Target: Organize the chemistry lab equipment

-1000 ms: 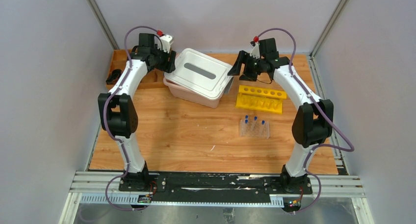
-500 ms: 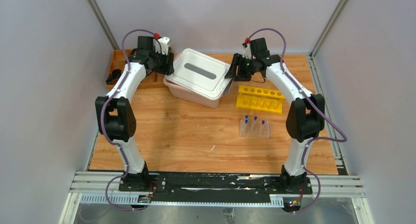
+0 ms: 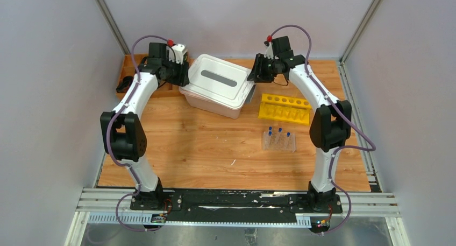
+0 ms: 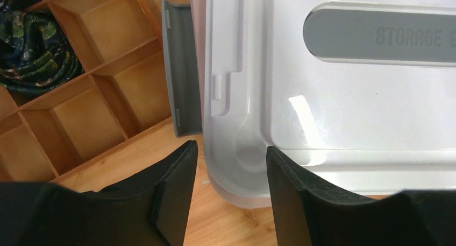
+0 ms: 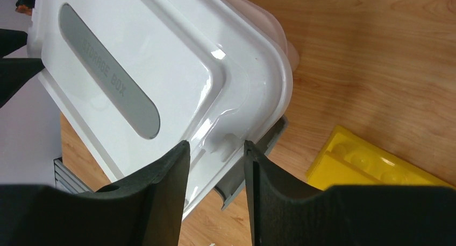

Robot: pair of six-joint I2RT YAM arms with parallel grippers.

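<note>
A pink storage box with a white lid (image 3: 218,84) stands at the back centre. My left gripper (image 3: 181,69) is part open at the box's left end, its jaws straddling the lid's corner (image 4: 242,149) next to a grey latch (image 4: 180,68). My right gripper (image 3: 254,72) is closing at the box's right end, over the lid's edge (image 5: 215,143) and the other grey latch (image 5: 269,138). A clear tube rack with blue-capped tubes (image 3: 278,140) stands right of centre. The funnel, triangle, dish and rod are out of view.
A yellow rack (image 3: 285,107) lies right of the box and also shows in the right wrist view (image 5: 371,162). A wooden compartment organizer (image 3: 129,71) sits at the back left, holding a dark patterned item (image 4: 29,47). A small white scrap (image 3: 232,162) lies mid-table.
Both arms have moved slightly. The right gripper has shifted slightly at the box's right end. The left gripper has shifted slightly at the box's left end. The left stays part open; the right is closing.
</note>
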